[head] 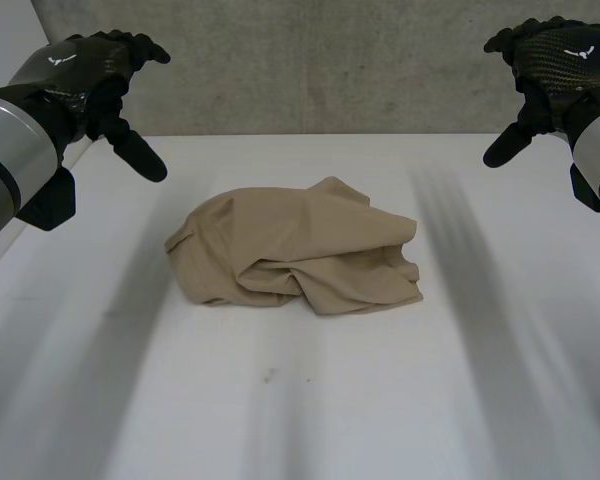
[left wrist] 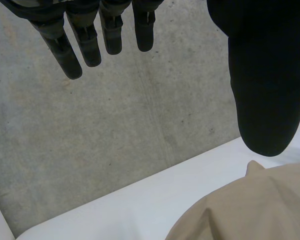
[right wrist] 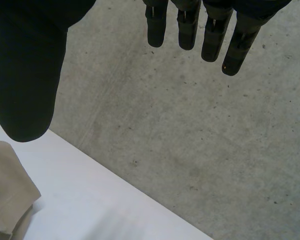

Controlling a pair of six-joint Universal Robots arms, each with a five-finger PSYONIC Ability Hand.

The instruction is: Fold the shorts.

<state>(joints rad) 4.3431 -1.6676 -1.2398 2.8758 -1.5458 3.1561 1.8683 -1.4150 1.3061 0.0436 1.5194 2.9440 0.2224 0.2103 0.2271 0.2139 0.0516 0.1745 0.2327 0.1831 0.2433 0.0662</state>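
The tan shorts [head: 295,250] lie in a crumpled heap in the middle of the white table [head: 300,400]. Behind the table stands a grey concrete wall [head: 320,65]. The left hand [head: 105,75] and right hand [head: 545,65] hang up high, fingers straight and apart, holding nothing.

Bright, even light covers the white bench [head: 360,410]; soft grey streaks [head: 458,280] cross it. The shorts [head: 295,250] throw a faint shadow.

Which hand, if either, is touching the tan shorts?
Apart, both. The head view shows left hand and right hand raised to either side, well clear of the tan shorts.
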